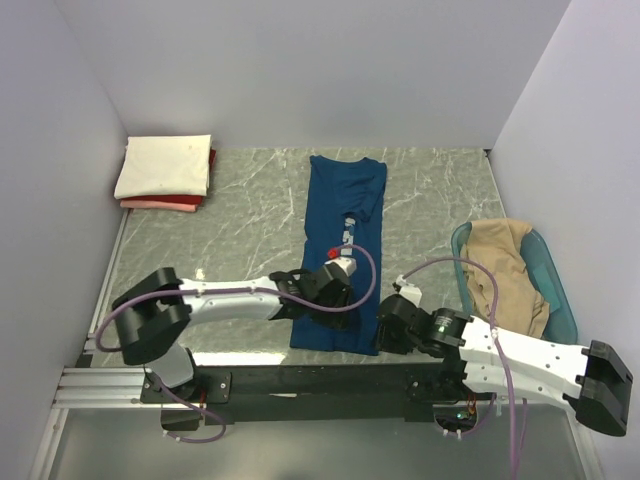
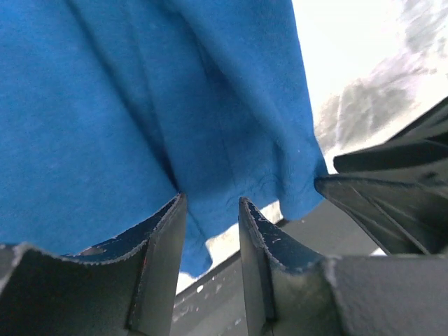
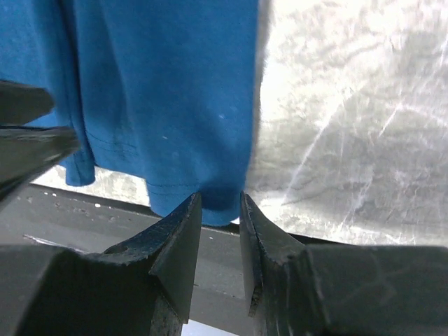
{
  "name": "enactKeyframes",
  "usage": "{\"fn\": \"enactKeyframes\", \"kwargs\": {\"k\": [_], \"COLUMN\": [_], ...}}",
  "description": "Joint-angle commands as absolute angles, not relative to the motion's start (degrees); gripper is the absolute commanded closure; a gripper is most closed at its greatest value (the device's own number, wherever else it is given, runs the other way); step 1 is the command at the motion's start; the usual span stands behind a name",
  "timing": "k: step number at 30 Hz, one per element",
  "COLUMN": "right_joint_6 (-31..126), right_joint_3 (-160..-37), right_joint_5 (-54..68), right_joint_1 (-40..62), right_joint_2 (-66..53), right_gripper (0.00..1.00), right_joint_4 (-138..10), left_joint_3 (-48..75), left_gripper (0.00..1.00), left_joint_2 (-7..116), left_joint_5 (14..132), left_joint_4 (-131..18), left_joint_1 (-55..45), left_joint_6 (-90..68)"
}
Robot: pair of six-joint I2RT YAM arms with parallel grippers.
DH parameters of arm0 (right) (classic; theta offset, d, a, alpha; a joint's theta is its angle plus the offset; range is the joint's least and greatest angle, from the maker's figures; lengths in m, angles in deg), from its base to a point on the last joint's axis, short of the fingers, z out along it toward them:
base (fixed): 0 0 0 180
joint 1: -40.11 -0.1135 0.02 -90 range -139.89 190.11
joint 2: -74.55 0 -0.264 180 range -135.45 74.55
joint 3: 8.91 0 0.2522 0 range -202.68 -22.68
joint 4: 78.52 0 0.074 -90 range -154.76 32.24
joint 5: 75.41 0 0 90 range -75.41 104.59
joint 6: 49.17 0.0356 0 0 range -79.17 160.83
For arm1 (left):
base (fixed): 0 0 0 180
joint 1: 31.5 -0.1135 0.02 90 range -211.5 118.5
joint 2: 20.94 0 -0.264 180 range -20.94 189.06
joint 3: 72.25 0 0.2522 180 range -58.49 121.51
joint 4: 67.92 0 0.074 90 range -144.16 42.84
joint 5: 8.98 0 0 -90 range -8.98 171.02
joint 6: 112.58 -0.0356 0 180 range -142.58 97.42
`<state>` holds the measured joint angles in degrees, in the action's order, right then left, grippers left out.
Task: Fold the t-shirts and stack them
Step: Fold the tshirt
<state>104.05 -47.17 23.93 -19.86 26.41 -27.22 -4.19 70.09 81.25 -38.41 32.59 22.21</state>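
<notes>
Dark blue t-shirt (image 1: pixel 345 210), folded into a strip, lies lengthwise away from the arms. Left hand (image 2: pixel 212 210) and right hand (image 3: pixel 221 203) meet its near hem, fingers narrowly parted above cloth; no grip yet.

Your grey marbled counter (image 1: pixel 250 215) is carrying a dark blue cloth t-shirt (image 1: pixel 345 200), a folded cream-and-red t-shirt stack (image 1: pixel 165 165), and a teal plastic tub (image 1: pixel 556 290).

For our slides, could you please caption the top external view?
Left gripper and right gripper at the near hem of a blue t-shirt; folded tees far left, tan tee in teal tub.
</notes>
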Motion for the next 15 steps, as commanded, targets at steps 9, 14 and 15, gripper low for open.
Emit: {"fn": "enactKeyframes", "kwargs": {"k": [9,14,15], "right_joint_6": [108.2,107.8,107.8], "right_joint_3": [-44.1,-43.7,-43.5], "right_joint_5": [23.0,22.8,22.7], "right_joint_1": [-19.6,-19.2,-19.1], "right_joint_2": [29.0,27.7,27.1], "right_gripper": [0.64,0.64,0.64], "right_joint_4": [-31.7,-33.2,-33.6], "left_joint_3": [4.3,6.0,6.4], "left_gripper": [0.56,0.58,0.58], "left_joint_2": [80.0,83.0,83.3], "left_joint_5": [83.6,84.5,84.8], "left_joint_4": [-37.5,-36.6,-36.5], "left_joint_1": [36.6,37.4,37.5], "left_joint_6": [19.3,19.3,19.4]}}
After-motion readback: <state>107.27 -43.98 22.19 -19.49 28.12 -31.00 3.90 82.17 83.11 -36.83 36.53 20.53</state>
